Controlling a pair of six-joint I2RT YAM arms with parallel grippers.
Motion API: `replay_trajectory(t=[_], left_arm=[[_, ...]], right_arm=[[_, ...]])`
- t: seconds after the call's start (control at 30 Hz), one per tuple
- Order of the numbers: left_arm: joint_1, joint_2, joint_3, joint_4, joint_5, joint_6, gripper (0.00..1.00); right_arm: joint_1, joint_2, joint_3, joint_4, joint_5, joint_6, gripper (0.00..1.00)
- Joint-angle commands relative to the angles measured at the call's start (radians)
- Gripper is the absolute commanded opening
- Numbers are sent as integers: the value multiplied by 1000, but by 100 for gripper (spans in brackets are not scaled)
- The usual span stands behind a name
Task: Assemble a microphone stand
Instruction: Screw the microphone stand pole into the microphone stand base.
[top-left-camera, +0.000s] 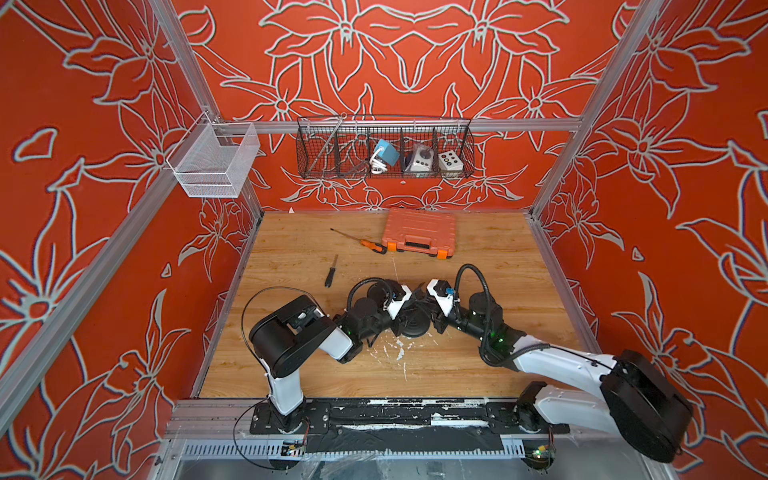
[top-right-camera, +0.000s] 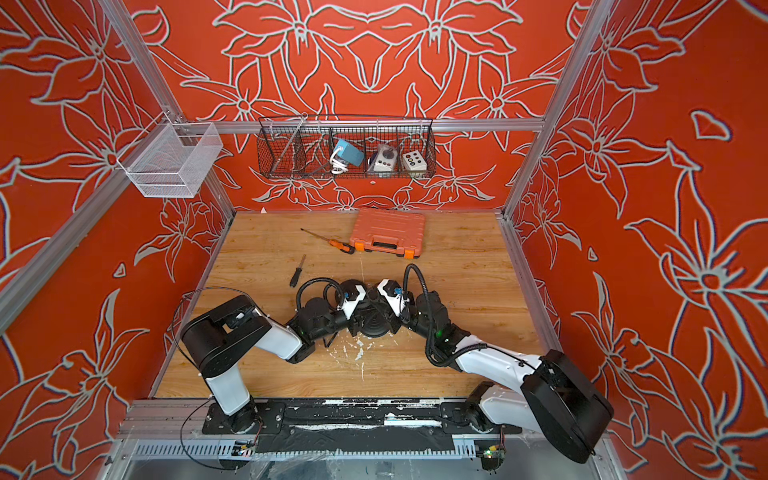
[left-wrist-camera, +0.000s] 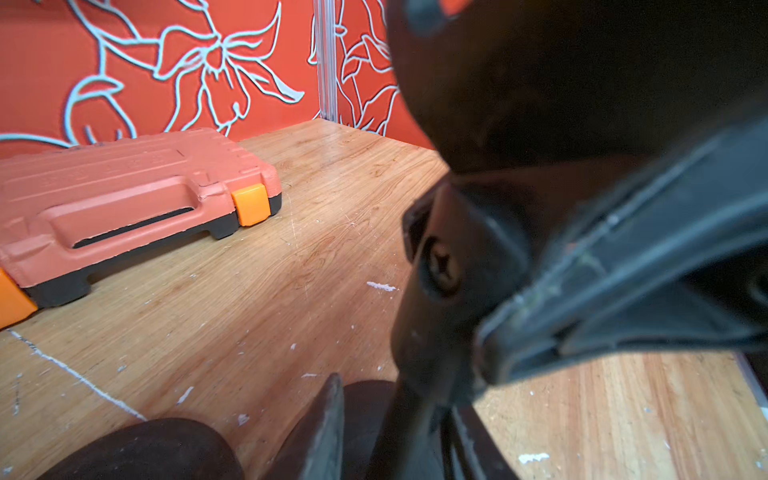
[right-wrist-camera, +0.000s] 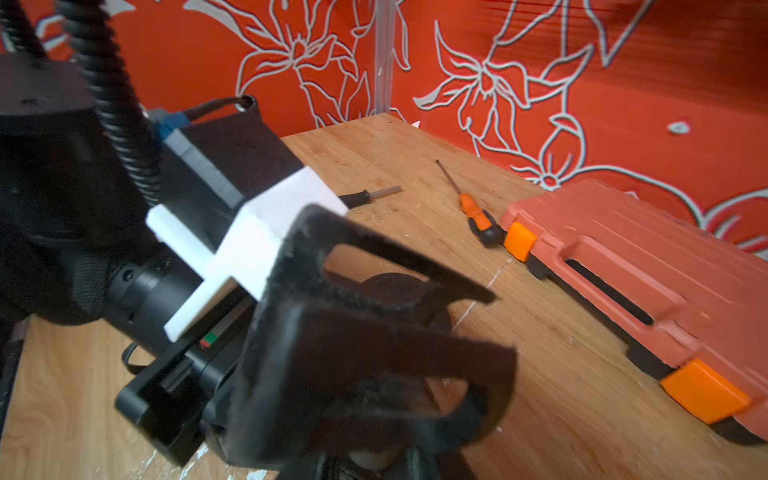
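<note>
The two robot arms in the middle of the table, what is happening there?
Both arms meet over a round black stand base on the wooden table. The left gripper and the right gripper crowd close above it; whether their jaws hold anything cannot be told. An orange screwdriver, a black screwdriver and a closed orange tool case lie farther back, away from both grippers.

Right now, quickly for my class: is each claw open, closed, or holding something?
Left claw: cannot be told; too crowded and dark.
Right claw: cannot be told; blurred and crowded too.
</note>
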Motion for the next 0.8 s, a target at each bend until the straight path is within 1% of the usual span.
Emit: replay_trajectory(t=[0.0,0.17,0.33,0.5,0.6,0.63,0.7,0.77], left_arm=[[-1,-45,14,31,-23,-30,39],[-4,-33,24,42,-8,-32,39],[-5,-8,39,53,9,-24,38],[-7,-1,49,27,6,-3,29],[-10,2,48,5,3,15,22],[-13,2,47,-5,-2,21,18],[-15,0,40,-23,-4,32,12],[-18,-2,30,-38,-11,46,9]], right_arm=[[54,2,-39,-175,257,115,0],[97,43,24,-275,341,137,0],[108,73,54,-287,335,155,0],[108,54,54,-274,273,128,0],[106,47,66,-280,217,79,0],[105,48,75,-293,198,63,5],[100,52,92,-316,146,22,19],[83,48,106,-330,73,-15,39]])
